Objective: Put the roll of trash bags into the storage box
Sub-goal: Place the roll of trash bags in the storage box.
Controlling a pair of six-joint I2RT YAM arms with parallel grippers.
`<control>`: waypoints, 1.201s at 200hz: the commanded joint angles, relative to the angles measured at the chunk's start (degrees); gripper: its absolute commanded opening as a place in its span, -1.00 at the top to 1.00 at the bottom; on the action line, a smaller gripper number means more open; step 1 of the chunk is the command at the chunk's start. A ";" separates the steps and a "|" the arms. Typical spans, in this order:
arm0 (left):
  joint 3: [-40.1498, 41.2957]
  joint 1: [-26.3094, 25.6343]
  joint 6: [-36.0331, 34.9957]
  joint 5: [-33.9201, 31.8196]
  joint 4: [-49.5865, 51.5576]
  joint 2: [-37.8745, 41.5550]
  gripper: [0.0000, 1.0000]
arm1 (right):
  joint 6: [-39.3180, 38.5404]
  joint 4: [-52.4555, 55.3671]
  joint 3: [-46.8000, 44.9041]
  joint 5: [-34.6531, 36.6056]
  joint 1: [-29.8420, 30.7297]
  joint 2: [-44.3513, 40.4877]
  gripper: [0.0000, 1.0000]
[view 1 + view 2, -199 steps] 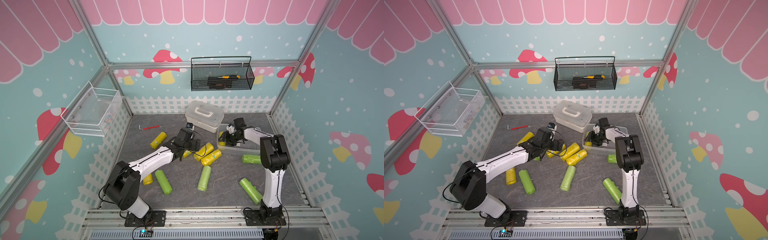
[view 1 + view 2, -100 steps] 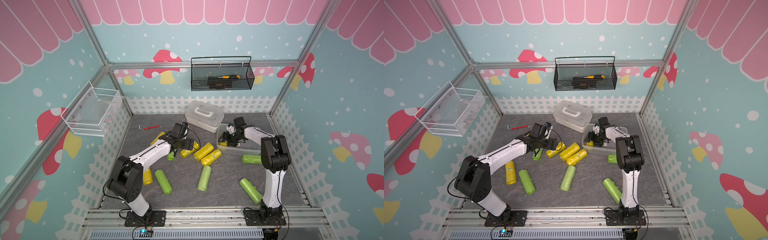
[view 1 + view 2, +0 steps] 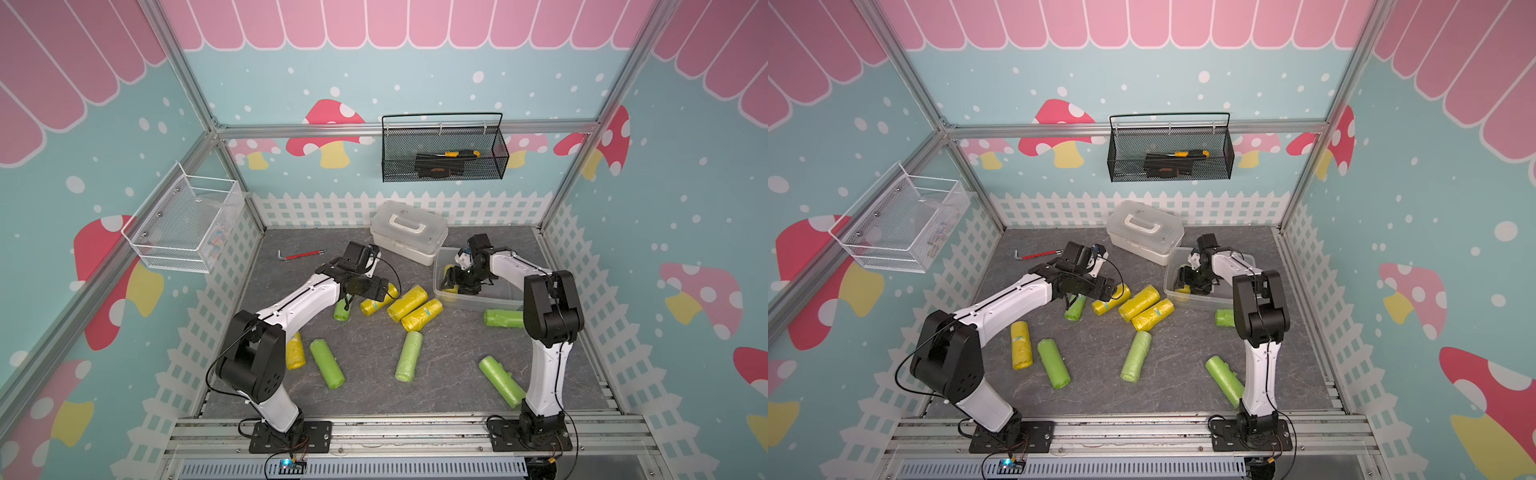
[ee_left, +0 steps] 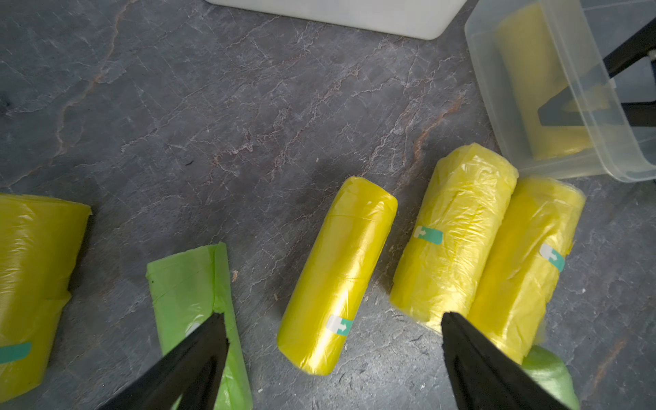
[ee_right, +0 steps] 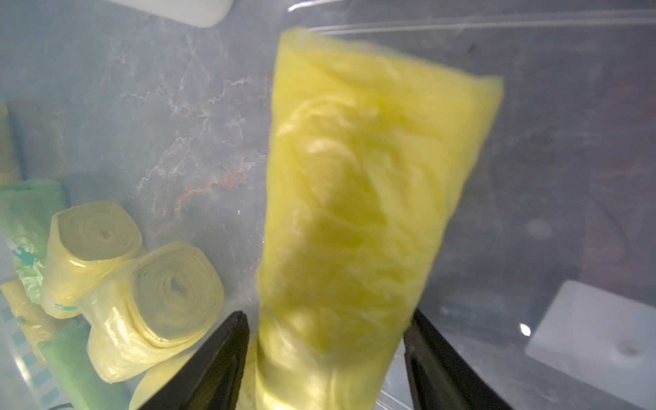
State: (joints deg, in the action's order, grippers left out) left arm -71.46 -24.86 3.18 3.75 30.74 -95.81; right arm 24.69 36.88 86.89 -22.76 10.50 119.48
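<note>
The right wrist view, unlike the top views, shows the blurred yellow roll (image 5: 355, 213) between the right gripper (image 5: 326, 313) fingers, inside the storage box (image 3: 478, 302) (gripped or released: cannot tell). The left gripper (image 4: 332, 315) is spread wide, empty.

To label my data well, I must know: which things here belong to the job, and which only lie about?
Job: storage box; yellow roll inside it, at the right end effector; loose yellow rolls and green rolls on the floor.
Lying about: white case; black mesh basket; white wire basket; red hex key.
</note>
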 commanded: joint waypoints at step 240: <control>0.17 -1.53 -1.16 4.80 1.25 -2.29 -0.86 | -2.29 3.09 1.92 -5.49 -0.03 0.42 -0.38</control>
State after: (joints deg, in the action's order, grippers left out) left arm -71.46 -25.06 2.76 6.76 31.29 -97.73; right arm 24.43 35.66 87.50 -32.18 10.24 121.43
